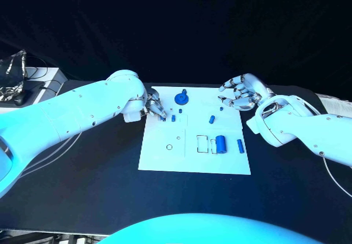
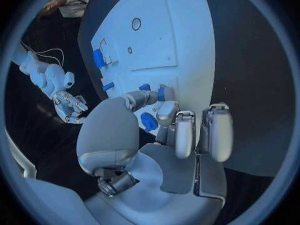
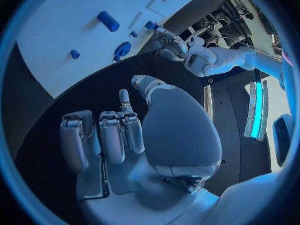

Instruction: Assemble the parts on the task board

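The white task board (image 1: pixel 194 152) lies mid-table. My left hand (image 1: pixel 154 108) is at its far left corner, fingertips down beside two small blue pegs (image 1: pixel 163 118) (image 1: pixel 174 118). In the left wrist view the thumb (image 2: pixel 134 99) and a finger (image 2: pixel 167 111) close around one peg (image 2: pixel 161 92); whether it is gripped is unclear. A blue round knob (image 1: pixel 182 97) stands at the far edge. A short peg (image 1: pixel 212 119), a blue cylinder (image 1: pixel 220 143) and a slim blue bar (image 1: pixel 240 146) lie on the board. My right hand (image 1: pixel 242 94) hovers off the far right corner, holding nothing.
A rectangular slot (image 1: pixel 202 144) and a round hole (image 1: pixel 169 147) sit in the board's near half. Cabled equipment (image 1: pixel 22 84) stands at the table's far left. Bare black tabletop (image 1: pixel 88 178) surrounds the board.
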Available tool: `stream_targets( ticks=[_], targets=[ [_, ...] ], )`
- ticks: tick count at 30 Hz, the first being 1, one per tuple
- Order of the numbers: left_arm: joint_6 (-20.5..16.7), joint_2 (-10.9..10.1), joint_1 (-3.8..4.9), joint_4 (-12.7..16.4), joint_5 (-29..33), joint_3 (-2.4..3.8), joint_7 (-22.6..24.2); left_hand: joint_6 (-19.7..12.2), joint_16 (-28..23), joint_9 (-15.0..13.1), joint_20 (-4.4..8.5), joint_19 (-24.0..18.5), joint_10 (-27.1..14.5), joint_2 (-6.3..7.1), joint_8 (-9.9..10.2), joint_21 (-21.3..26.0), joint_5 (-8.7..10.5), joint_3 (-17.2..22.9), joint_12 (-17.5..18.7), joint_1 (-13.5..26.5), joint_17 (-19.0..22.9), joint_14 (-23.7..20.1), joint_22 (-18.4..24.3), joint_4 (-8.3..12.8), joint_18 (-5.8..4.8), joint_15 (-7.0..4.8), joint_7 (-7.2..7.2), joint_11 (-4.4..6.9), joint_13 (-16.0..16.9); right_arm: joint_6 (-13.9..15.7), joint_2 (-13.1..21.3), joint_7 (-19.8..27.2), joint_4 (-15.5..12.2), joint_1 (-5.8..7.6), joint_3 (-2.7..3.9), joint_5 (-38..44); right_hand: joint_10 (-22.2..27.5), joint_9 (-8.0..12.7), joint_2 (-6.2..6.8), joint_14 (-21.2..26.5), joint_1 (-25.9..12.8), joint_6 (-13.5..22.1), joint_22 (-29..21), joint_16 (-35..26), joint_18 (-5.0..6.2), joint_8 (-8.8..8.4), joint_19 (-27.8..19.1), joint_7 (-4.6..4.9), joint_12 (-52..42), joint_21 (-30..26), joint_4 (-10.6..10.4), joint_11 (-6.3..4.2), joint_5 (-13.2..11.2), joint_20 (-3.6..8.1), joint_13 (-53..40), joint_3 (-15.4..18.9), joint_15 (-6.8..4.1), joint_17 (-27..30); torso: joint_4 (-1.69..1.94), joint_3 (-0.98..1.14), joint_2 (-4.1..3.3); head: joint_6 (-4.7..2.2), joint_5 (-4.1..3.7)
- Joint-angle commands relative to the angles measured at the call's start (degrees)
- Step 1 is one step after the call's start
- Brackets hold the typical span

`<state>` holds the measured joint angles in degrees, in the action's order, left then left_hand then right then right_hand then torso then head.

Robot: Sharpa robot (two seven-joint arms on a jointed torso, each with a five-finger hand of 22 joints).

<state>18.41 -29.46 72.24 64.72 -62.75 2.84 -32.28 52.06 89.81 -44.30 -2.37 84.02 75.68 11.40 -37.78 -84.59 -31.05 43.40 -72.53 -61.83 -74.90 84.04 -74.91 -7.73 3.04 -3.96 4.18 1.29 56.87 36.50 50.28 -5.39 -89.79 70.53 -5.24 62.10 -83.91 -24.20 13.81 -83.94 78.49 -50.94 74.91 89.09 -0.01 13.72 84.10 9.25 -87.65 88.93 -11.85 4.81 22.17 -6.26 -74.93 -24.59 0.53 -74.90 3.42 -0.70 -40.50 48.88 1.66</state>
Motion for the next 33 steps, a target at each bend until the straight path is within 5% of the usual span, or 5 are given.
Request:
stream_targets(
  ticks=[1,33],
  targets=[
    [1.91,0.17,0.05,-0.01,-0.47,0.03,0.82,1.66,0.19,-0.01,0.32,1.13,0.37,0.04,-0.37,-0.29,-0.13,10.43,-0.18,-0.43,-15.1,5.96,-9.53,10.82,-1.04,-0.37,-1.12,0.0,0.04,-0.62,-0.07,0.46,-0.01,-0.04,0.01,0.53,-3.76,-0.02,0.15,-5.27,-0.5,0.39,14.28,-0.22,0.31,0.12,5.37,0.0,-0.03,-0.07,-0.01,-0.44,0.31,0.37,-12.76,-0.19,-0.46,-11.91,0.0,-0.01,0.06,0.06,0.08],
    [2.88,0.94,0.03,-1.08,-1.43,-0.03,0.66,1.72,0.19,0.03,0.32,1.14,0.4,0.06,-0.3,-0.3,-0.15,10.35,-0.18,-0.52,-15.1,5.96,-9.55,10.8,-1.05,-0.37,-1.12,0.01,0.05,-0.62,-0.07,0.45,-0.13,-0.06,0.01,0.53,-3.76,-0.02,0.15,-5.27,-0.5,0.39,14.28,-0.22,0.31,0.12,5.37,0.0,-0.03,-0.07,-0.01,-0.44,0.31,0.37,-12.76,-0.19,-0.46,-11.91,0.0,0.0,-0.01,0.21,0.01]
  ],
)
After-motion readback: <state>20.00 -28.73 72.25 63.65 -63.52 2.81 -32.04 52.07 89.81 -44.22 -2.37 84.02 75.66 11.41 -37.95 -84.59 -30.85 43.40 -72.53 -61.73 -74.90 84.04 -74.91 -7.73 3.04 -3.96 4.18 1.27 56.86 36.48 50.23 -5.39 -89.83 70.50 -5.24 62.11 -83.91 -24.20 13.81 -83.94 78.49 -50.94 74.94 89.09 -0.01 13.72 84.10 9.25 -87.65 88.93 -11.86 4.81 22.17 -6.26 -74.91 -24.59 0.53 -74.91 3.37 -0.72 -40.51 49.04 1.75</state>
